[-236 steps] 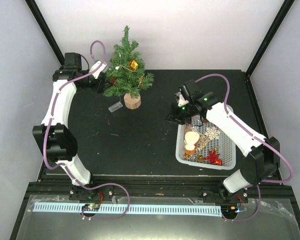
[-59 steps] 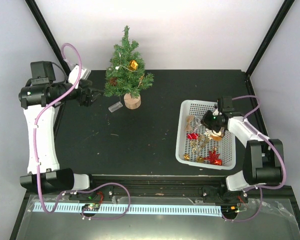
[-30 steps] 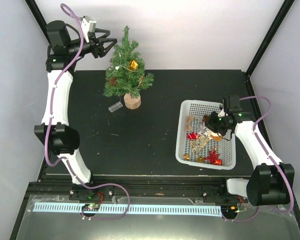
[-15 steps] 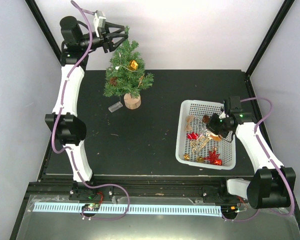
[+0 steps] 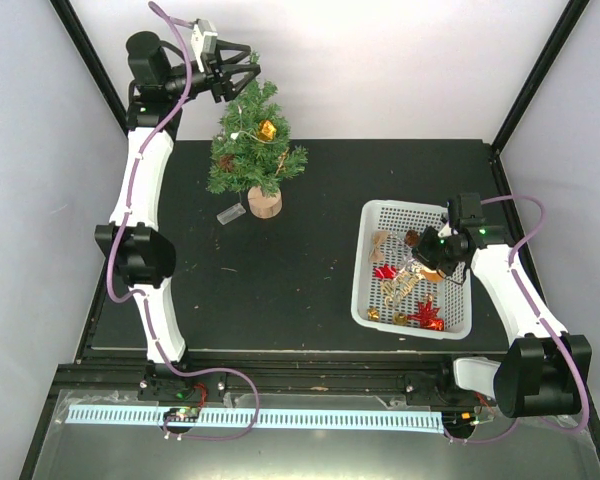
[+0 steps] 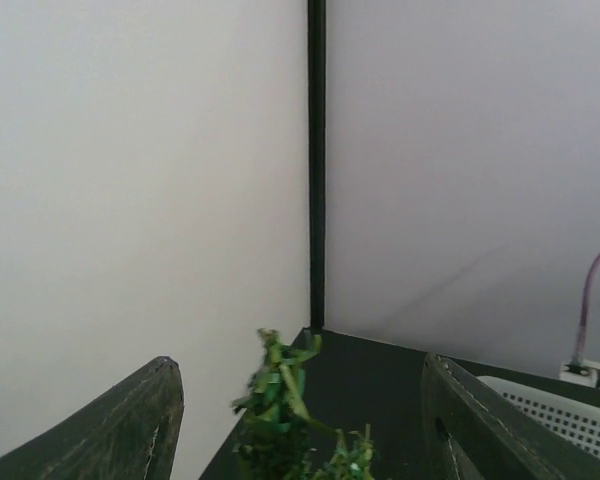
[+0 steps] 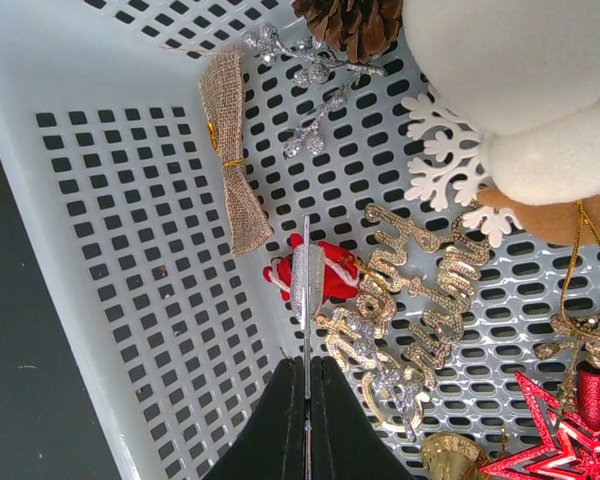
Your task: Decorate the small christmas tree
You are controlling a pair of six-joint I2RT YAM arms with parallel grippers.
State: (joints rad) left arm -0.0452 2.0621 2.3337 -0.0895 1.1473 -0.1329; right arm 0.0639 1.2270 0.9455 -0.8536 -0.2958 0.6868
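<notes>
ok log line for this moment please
left gripper: open, at top of small christmas tree | right gripper: shut on thin silver strip, over white basket | gold ornament: on tree

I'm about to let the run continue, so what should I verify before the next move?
1. Jaws of the left gripper open: ok.
2. Tip of the small christmas tree between those jaws: ok.
3. Tree upright on its wooden base: ok.
4. Jaws of the right gripper shut, over the white basket: ok.
5. The silver strand at its tips actually gripped: cannot tell.
</notes>
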